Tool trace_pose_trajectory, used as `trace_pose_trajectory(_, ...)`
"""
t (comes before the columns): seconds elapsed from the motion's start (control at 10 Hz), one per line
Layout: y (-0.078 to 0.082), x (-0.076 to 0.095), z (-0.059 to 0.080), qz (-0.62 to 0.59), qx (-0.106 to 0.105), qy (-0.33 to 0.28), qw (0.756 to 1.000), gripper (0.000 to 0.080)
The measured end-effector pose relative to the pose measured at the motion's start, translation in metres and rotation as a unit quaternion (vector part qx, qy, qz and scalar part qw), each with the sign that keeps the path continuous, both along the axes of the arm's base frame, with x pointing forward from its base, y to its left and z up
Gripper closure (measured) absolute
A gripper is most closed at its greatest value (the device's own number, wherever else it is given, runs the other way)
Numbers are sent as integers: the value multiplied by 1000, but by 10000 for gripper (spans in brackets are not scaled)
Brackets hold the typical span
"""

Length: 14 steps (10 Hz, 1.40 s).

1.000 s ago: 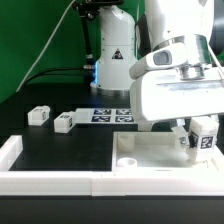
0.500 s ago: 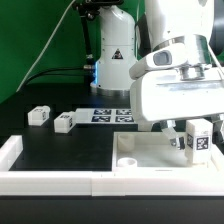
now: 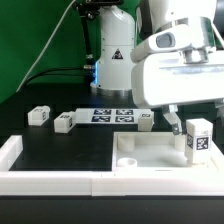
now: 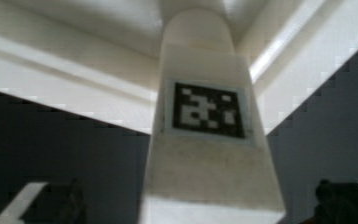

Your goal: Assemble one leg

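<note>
While the Panda arm's gripper hangs with its fingers spread wide and clear of everything, the leg stands upright and free beneath it, tag facing the exterior camera, on the 3 o'clock side of the large white tray-like piece. Toward 9 o'clock in the exterior view, a spare block and its neighbour lie on the black table, with a third block near the tray-like piece's 12 o'clock edge, just beside the marker board. Seen from the wrist, the leg fills the centre, a dark fingertip apart from it on either side.
</note>
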State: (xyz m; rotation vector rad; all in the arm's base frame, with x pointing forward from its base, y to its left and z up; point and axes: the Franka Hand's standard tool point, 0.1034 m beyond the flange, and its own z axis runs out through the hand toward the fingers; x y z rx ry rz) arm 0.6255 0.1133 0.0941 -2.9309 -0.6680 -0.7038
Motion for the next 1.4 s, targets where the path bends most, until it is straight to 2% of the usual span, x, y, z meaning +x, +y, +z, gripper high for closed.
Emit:
trace_pose_trajectory(0.1, -2, 1, 3, -1, 0, 1, 1000, 151)
trace_pose_trajectory(0.4, 1, -3, -2, -5, 2, 27, 1000, 151)
trace_pose_trajectory(0.5, 3, -8, -7, -25, 3, 93, 995, 151)
trace_pose_trajectory(0.6, 3, -4, -5, -37, 1, 129, 991, 151)
trace_pose_trajectory(0.9, 1, -12, -9, -30, -28, 261, 964, 151)
trace_pose_trajectory(1.0, 1, -7, -10, -28, -27, 265, 963, 151)
trace_pose_trajectory(1.1, 0, -6, -13, -29, -25, 253, 967, 271)
trace_pose_trajectory(1.2, 0, -6, -13, -29, -25, 253, 967, 271)
trace_pose_trajectory(1.3, 0, -6, -13, -29, -25, 253, 967, 410)
trace_pose_trajectory(1.4, 0, -6, -14, -29, -25, 253, 967, 509)
